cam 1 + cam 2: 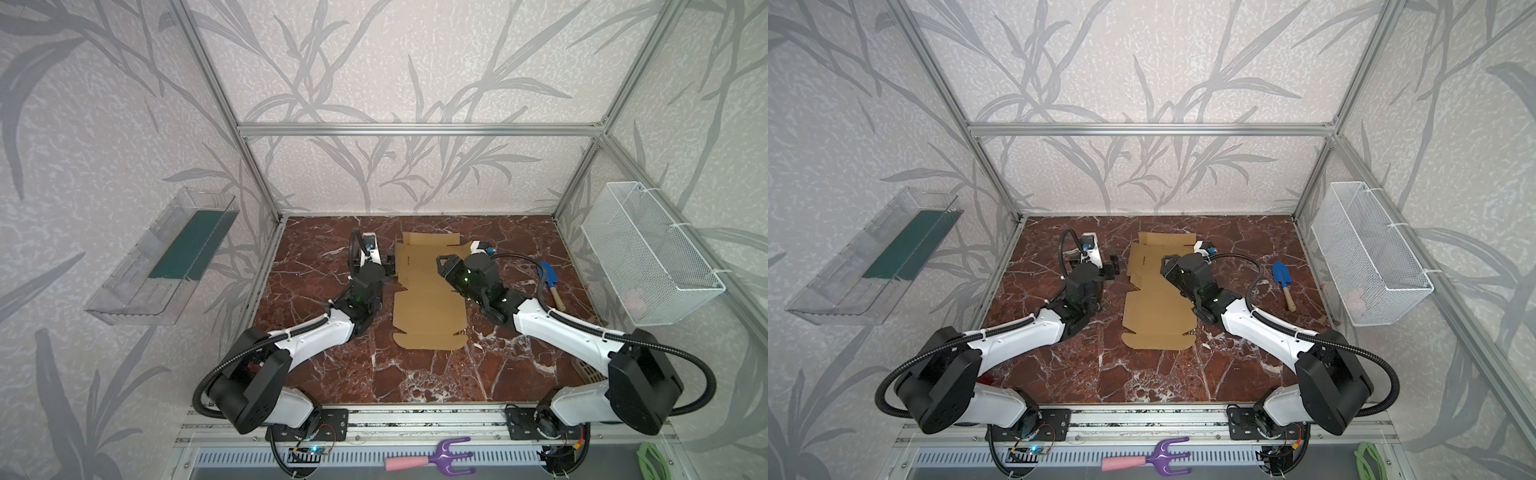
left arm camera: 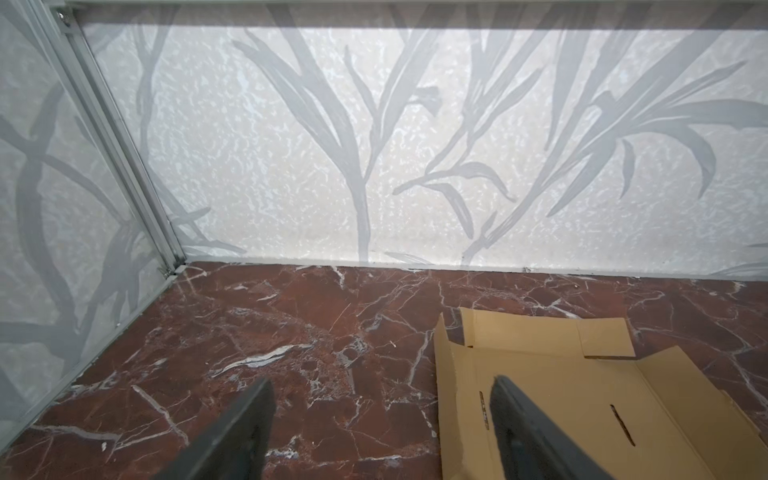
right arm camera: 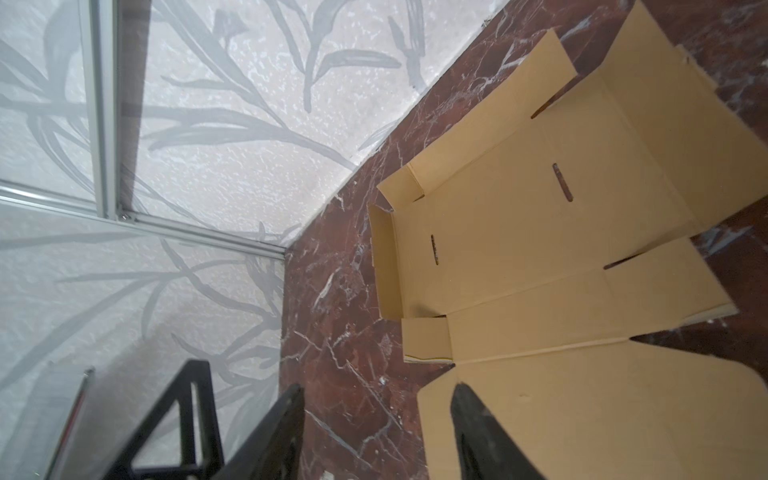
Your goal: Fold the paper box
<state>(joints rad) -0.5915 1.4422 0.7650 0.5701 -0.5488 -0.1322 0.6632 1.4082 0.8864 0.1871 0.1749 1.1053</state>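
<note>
paper box [image 1: 428,299] lies opened out on the marble table [image 1: 374,374], directly between the two grippers, nearly all of it flat. thin corrugated card: judged light, stiff across each panel, ready to bend only along the scored lines, and likely to skate on the polished table if pushed from one side only. the narrow side flap [image 3: 384,257] on the left gripper's side stands partly raised; the rest is down. slots [image 3: 562,183] show in the middle panel, and the rounded end panel [image 3: 602,415] sits right under the right gripper. left gripper [image 2: 382,384] hangs well clear of that raised edge with jaws spread wide and nothing between them; one finger [image 2: 523,419] is over the card, the other over bare table. right gripper [image 3: 378,390] is on the opposite side, jaws apart and empty, one finger above the rounded panel, the other off it. neither finger touches the card. best hold, by my reckoning: pinch a free flap edge near its middle, away from the crease, while the other gripper presses the base panel down so the sheet does not slide or lift whole.
</note>
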